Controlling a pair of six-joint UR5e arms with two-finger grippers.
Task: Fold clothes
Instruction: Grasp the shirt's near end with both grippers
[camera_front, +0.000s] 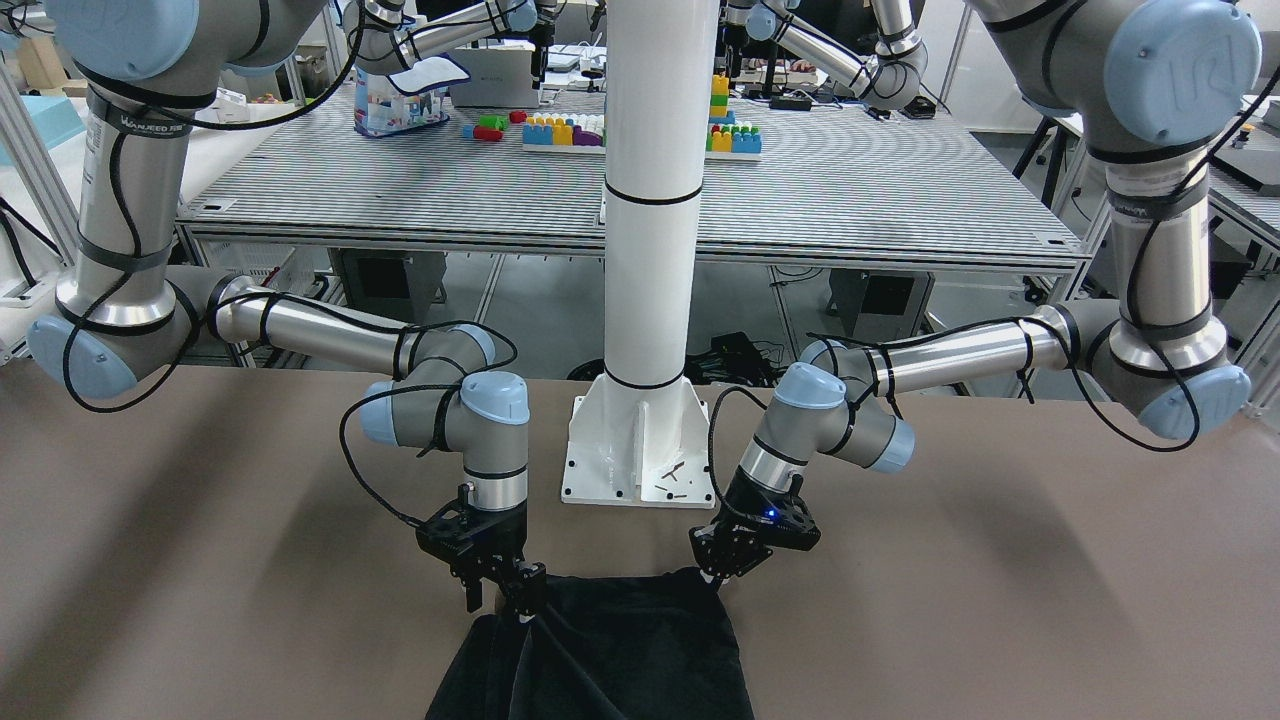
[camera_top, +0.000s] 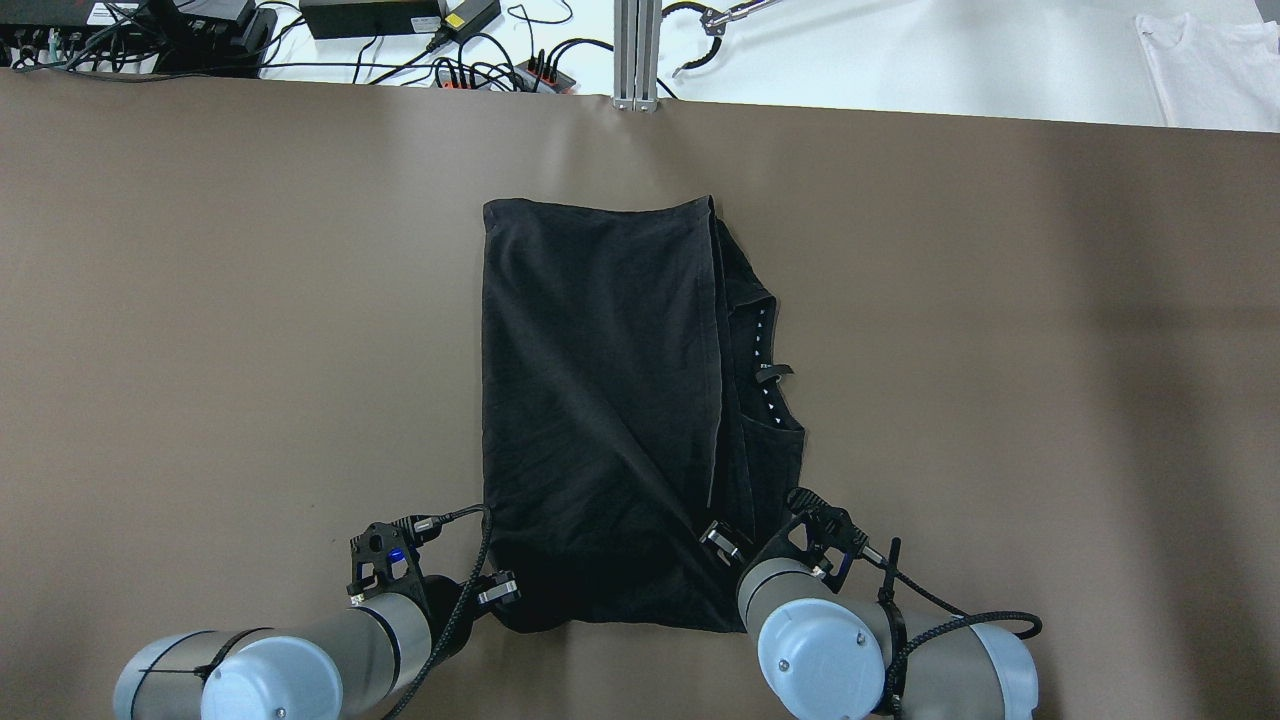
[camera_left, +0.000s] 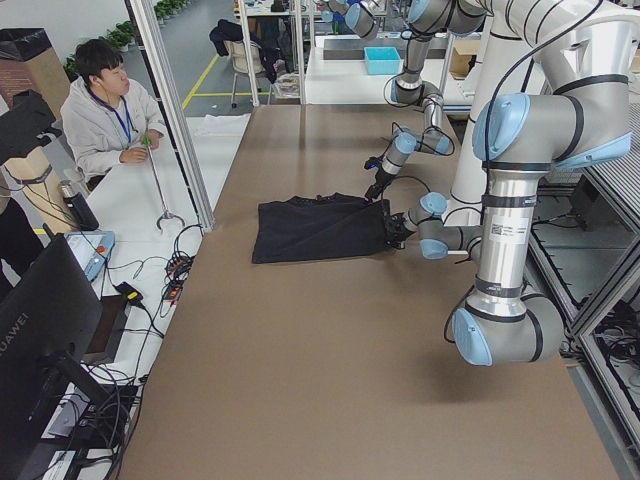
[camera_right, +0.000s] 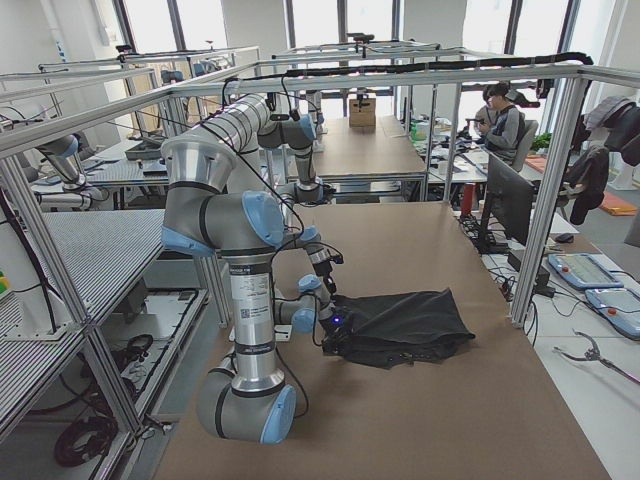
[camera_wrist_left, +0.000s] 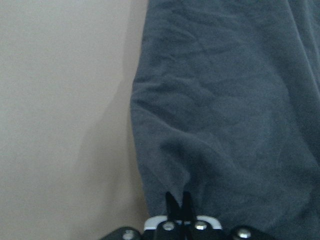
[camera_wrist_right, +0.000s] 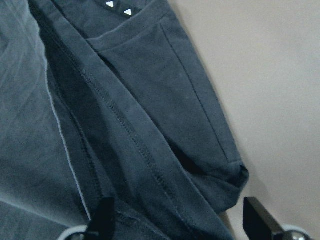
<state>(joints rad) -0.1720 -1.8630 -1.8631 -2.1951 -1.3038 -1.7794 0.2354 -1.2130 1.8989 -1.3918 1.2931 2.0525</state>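
Silver-grey arms (camera_front: 310, 335) wear pale-blue joint caps (camera_front: 495, 395) and black cables (camera_top: 487, 550).

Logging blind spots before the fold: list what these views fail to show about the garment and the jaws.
- Front-facing: black garment cut off by the bottom edge.
- Overhead: right gripper jaws mostly hidden by its own wrist.
- Overhead: white collar marks too small to read.

Robotics lab; aluminium frames (camera_right: 545, 200), monitor (camera_left: 45, 330)
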